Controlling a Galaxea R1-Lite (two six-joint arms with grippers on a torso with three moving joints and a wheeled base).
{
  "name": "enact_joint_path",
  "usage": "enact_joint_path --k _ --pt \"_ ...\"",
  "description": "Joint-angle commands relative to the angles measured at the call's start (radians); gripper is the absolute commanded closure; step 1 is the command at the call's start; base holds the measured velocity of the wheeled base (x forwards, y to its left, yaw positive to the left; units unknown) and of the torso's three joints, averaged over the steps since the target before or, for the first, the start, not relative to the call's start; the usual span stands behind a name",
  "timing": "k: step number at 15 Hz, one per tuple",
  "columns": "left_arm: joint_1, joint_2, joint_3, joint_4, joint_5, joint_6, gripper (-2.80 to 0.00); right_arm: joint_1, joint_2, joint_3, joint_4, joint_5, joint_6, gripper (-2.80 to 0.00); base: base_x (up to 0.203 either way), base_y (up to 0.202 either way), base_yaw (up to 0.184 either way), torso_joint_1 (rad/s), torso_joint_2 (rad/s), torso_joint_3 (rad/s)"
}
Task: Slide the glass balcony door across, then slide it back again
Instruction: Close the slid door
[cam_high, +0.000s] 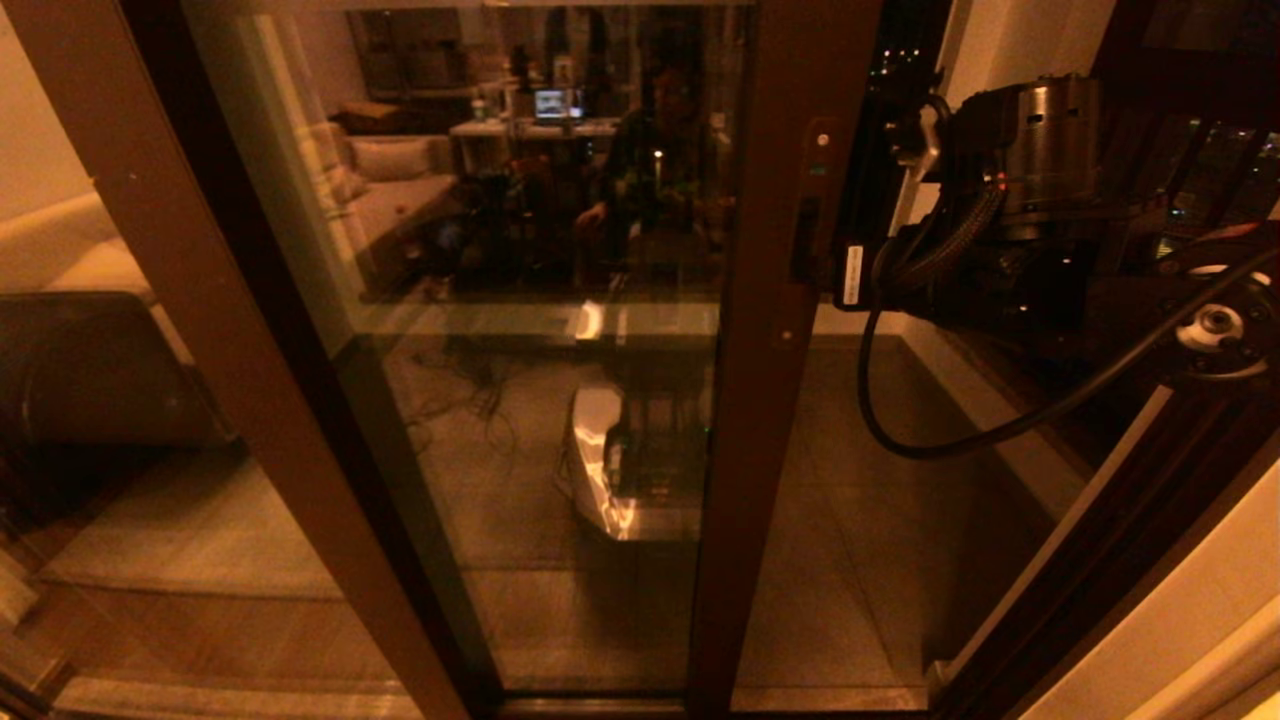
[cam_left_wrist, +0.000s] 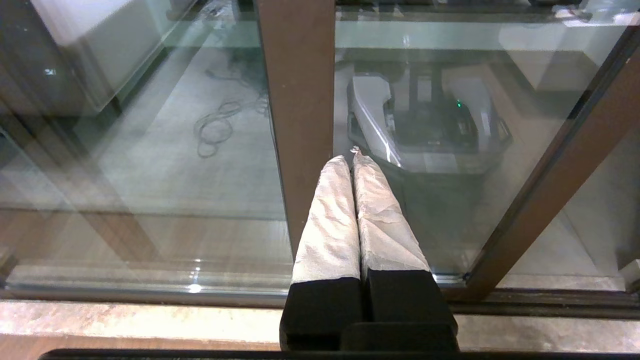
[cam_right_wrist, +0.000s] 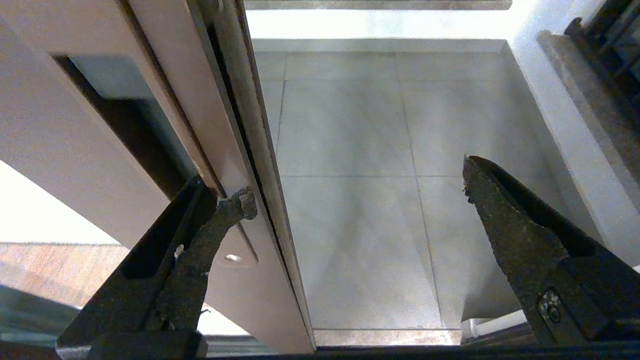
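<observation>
Glass balcony door fills centre, partly slid open, gap at 3 o'clock. Right gripper spread wide, one finger against stile edge near handle slot. Left gripper pressed together, idle low. Step seems sliding; next needs steady sideways push.

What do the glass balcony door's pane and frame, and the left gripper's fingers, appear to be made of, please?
Glass balcony door: pane is clear glass, mirroring a room; frame reddish-brown, smooth, possibly coated metal or wood. Left gripper: fingers black, wrapped in wrinkled white tape or cloth.
</observation>
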Motion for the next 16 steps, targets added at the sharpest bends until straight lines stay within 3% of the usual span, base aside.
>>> enact_joint_path --k 1,12,16 --pt "0.000 -0.002 0.000 0.000 0.000 0.000 0.00 -0.007 -0.006 -0.001 -0.010 0.006 0.002 -2.80 0.000 0.000 0.000 0.000 0.00 0.000" --pt "0.000 -0.002 0.000 -0.001 0.000 0.000 0.00 -0.084 0.016 -0.005 -0.024 0.007 -0.016 -2.80 0.000 0.000 0.000 0.000 0.00 0.000" --pt "0.000 -0.002 0.000 0.000 0.000 0.000 0.00 -0.070 -0.014 0.028 -0.045 0.009 -0.015 -2.80 0.000 0.000 0.000 0.000 0.00 0.000"
